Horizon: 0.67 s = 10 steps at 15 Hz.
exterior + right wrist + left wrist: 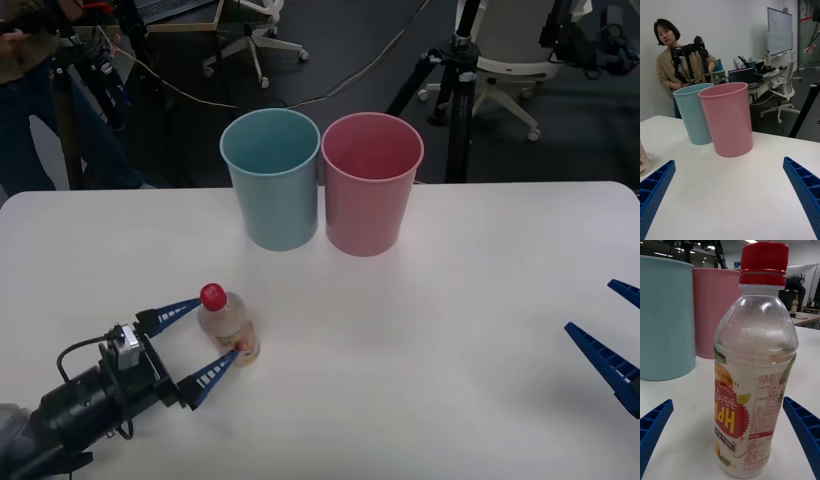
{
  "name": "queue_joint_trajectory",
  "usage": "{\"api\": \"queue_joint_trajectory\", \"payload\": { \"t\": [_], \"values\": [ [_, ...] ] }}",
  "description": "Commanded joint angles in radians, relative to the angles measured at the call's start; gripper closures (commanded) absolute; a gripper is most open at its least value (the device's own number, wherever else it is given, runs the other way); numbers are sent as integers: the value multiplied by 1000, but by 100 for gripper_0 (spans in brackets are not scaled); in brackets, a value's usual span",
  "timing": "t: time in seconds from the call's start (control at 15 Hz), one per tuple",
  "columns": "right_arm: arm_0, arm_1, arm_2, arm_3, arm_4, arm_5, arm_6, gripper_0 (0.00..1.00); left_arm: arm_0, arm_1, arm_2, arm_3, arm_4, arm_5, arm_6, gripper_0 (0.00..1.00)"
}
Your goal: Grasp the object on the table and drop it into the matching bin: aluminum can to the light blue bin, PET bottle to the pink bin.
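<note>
Left gripper (pixel 201 343): fingers spread, flanking the PET bottle (pixel 228 326), not touching it. Bottle: upright, on the white table (pixel 420 330), near-left of the bins. Light blue bin (pixel 272 178) and pink bin (pixel 371 183): side by side, far centre. Right gripper (pixel 612 335): spread, empty, at the right edge.

On the small clear plastic bottle with red screw cap (pixel 754 363) between my fingers, the yellow and red label carries large yellow Korean letters (I cannot read them surely); the small print beside is illegible.
</note>
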Motion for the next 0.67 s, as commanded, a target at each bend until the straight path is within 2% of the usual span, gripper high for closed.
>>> {"api": "queue_joint_trajectory", "payload": {
  "t": [0.07, 0.4, 0.47, 0.53, 0.6, 0.67],
  "values": [
    [0, 0, 0, 0, 0, 0, 0, 0, -29, 0, -85, -1, 56, 66, 0, 0],
    [0, 0, 0, 0, 0, 0, 0, 0, -63, 0, -145, -1, 77, 118, 3, 1],
    [0, 0, 0, 0, 0, 0, 0, 0, -63, 0, -147, -1, 77, 116, 5, 17],
    [0, 0, 0, 0, 0, 0, 0, 0, -63, 0, -145, -1, 77, 118, 8, 79],
    [0, 0, 0, 0, 0, 0, 0, 0, -61, 0, -145, -1, 77, 121, 14, 100],
    [0, 0, 0, 0, 0, 0, 0, 0, -61, 0, -145, -1, 77, 124, 15, 100]
  ]
}}
